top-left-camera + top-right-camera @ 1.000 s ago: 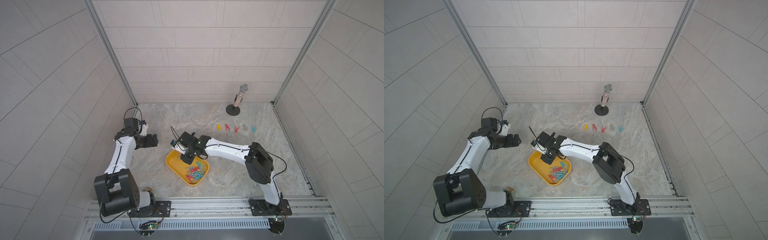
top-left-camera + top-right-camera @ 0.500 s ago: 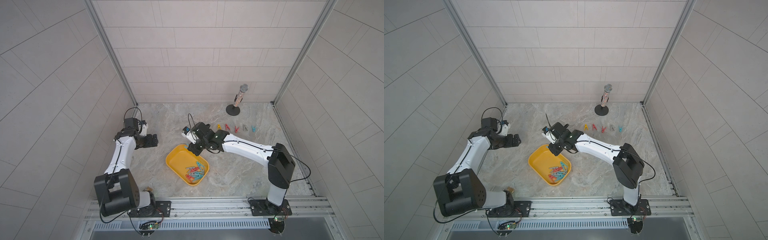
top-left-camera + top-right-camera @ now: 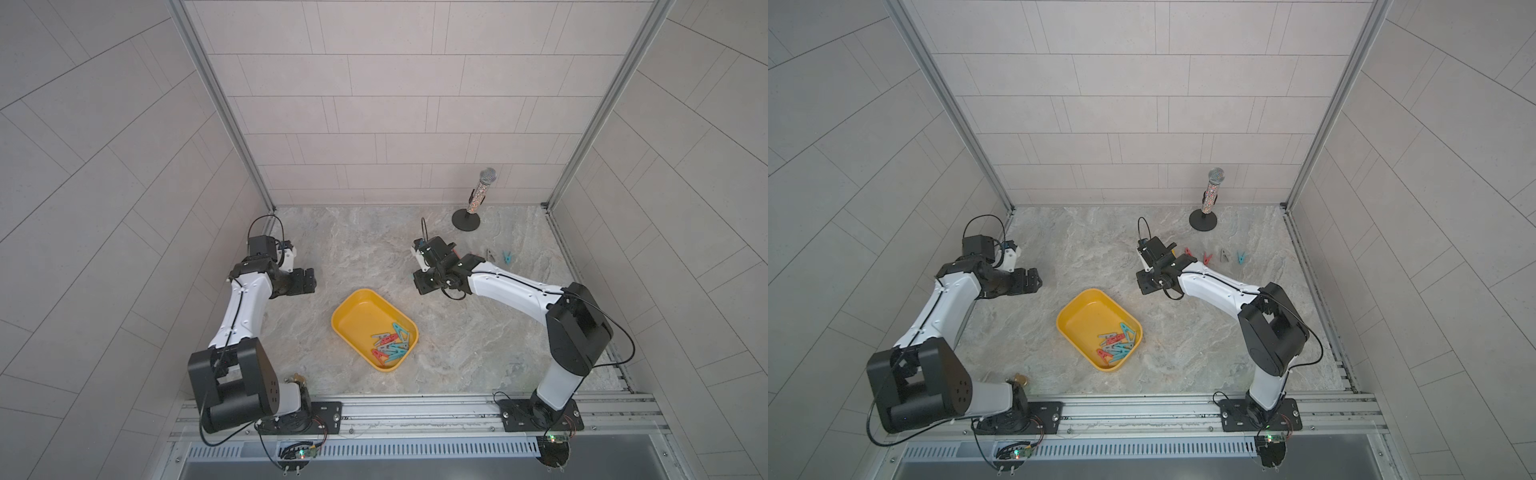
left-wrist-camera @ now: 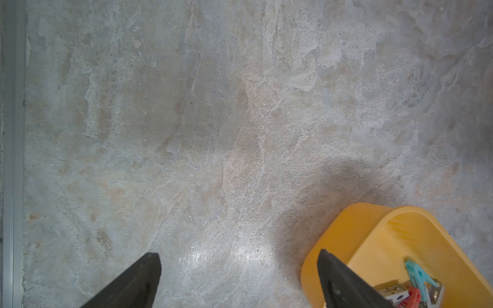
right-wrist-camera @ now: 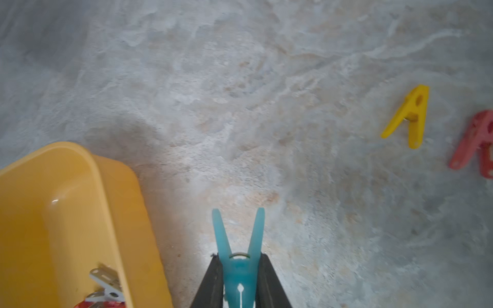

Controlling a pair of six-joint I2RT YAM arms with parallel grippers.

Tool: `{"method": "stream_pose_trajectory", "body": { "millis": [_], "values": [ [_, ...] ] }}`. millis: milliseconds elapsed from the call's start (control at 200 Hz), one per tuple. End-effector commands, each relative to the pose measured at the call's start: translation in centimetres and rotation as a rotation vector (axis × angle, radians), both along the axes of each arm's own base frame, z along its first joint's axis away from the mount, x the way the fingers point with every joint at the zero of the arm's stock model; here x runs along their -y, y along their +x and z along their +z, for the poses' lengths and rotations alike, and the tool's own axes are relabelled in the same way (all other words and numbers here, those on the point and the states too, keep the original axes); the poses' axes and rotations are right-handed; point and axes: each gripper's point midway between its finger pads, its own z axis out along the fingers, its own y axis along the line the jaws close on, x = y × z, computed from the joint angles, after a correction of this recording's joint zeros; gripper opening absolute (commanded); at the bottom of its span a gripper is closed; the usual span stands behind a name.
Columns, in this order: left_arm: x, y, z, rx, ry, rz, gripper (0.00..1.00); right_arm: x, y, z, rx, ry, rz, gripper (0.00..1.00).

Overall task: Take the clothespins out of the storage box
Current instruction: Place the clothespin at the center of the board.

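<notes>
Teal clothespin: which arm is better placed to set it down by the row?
Right. The right gripper holds the teal clothespin near the yellow clothespin; the left gripper is open and empty.

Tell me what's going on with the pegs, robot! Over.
Right gripper shut on teal clothespin, outside storage box. Left gripper open, empty. Pile of clothespins in box; row of clothespins on table. Nothing blocking.

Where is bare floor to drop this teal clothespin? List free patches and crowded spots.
Free: marble between the yellow storage box and the yellow clothespin, ahead of the teal clothespin in the right claw; the stretch between the left claw and the box. Crowded: the clothespin row by the microphone stand, the box's pile.
</notes>
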Motion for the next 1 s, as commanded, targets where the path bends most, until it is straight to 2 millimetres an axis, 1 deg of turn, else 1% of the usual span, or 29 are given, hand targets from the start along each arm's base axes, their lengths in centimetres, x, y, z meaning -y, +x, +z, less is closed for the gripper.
{"method": "stream_pose_trajectory", "body": {
  "millis": [0, 175, 445, 595, 856, 991],
  "values": [
    [-0.4, 0.3, 0.6, 0.013, 0.003, 0.014, 1.0, 1.7, 0.8, 0.6, 0.014, 0.01, -0.11, 0.17],
    [-0.3, 0.3, 0.5, 0.009, 0.0, 0.014, 1.0, 4.6, 1.9, -2.0, -0.069, 0.013, -0.24, 0.17],
    [-0.3, 0.3, 0.6, 0.011, -0.001, 0.013, 1.0, 7.1, 3.8, -4.9, -0.112, -0.042, -0.35, 0.18],
    [-0.3, 0.3, 0.6, 0.013, 0.0, 0.012, 1.0, 7.5, 4.7, -6.1, -0.125, -0.06, -0.373, 0.18],
    [-0.3, 0.3, 0.6, 0.012, 0.0, 0.012, 1.0, 7.9, 5.4, -8.2, -0.152, -0.11, -0.396, 0.18],
    [-0.3, 0.3, 0.6, 0.012, 0.0, 0.012, 1.0, 8.0, 5.9, -8.8, -0.156, -0.121, -0.406, 0.19]
  ]
}}
